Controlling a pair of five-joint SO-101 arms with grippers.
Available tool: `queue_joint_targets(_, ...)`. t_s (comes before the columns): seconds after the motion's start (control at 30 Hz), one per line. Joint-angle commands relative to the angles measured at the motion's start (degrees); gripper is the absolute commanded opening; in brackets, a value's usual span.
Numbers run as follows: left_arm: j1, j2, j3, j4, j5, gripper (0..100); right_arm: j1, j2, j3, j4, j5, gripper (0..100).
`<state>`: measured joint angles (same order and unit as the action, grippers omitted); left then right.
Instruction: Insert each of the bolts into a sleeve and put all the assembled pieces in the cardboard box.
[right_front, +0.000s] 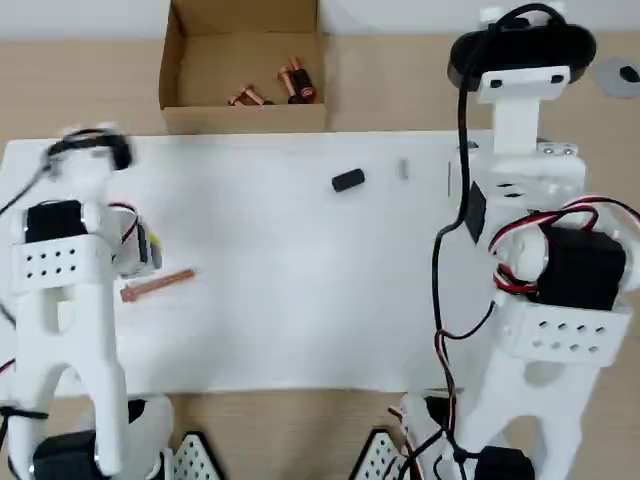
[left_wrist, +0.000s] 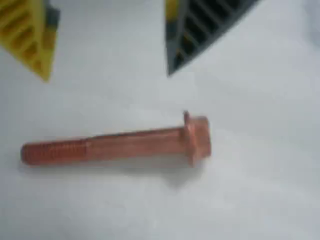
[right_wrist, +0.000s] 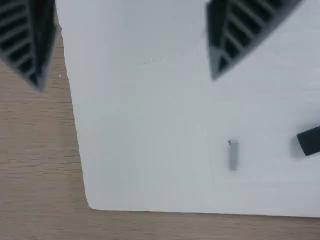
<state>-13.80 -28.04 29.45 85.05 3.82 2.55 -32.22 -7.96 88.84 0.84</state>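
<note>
A copper bolt (right_front: 157, 285) lies flat on the white sheet (right_front: 280, 300) beside the left arm. In the left wrist view the bolt (left_wrist: 117, 145) rests just beyond my open left gripper (left_wrist: 107, 45), whose yellow and dark fingers hang above it without touching. A black sleeve (right_front: 348, 180) lies alone on the sheet nearer the box; its end (right_wrist: 310, 140) shows in the right wrist view. My right gripper (right_wrist: 127, 55) is open over the sheet's corner, holding nothing. The cardboard box (right_front: 175, 105) at the back holds several copper bolts with dark sleeves (right_front: 295, 82).
A small grey rectangle (right_front: 403, 169) marks the sheet near the sleeve, seen as a grey mark (right_wrist: 233, 154) by the right wrist. Bare wooden table (right_wrist: 35, 165) borders the sheet. A grey disc (right_front: 618, 75) lies at the far right.
</note>
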Motion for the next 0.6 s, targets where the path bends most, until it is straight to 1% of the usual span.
queue_joint_targets(0.0,-2.1,-2.7,1.1,-0.1,29.2,17,-1.5,-1.2,0.2,-0.3,0.1,25.3)
queue_joint_targets(0.13,-3.3,-2.4,4.0,-6.8,30.3,17,-1.5,-1.1,0.2,-0.3,0.1,25.3)
queue_joint_targets(0.33,-5.1,-2.9,18.3,-23.4,30.1,17,-1.5,-1.3,0.2,-0.3,0.1,25.3)
queue_joint_targets(0.37,-5.1,-2.9,20.2,-25.1,30.0,17,-1.4,-1.3,0.1,-0.3,0.1,25.3)
queue_joint_targets(0.43,-4.9,-2.9,22.2,-26.1,30.0,17,-1.2,-1.3,0.1,-0.3,0.1,25.3)
queue_joint_targets(0.57,-5.3,-2.9,22.3,-25.8,30.3,17,-1.2,-1.1,0.2,-0.3,0.1,25.3)
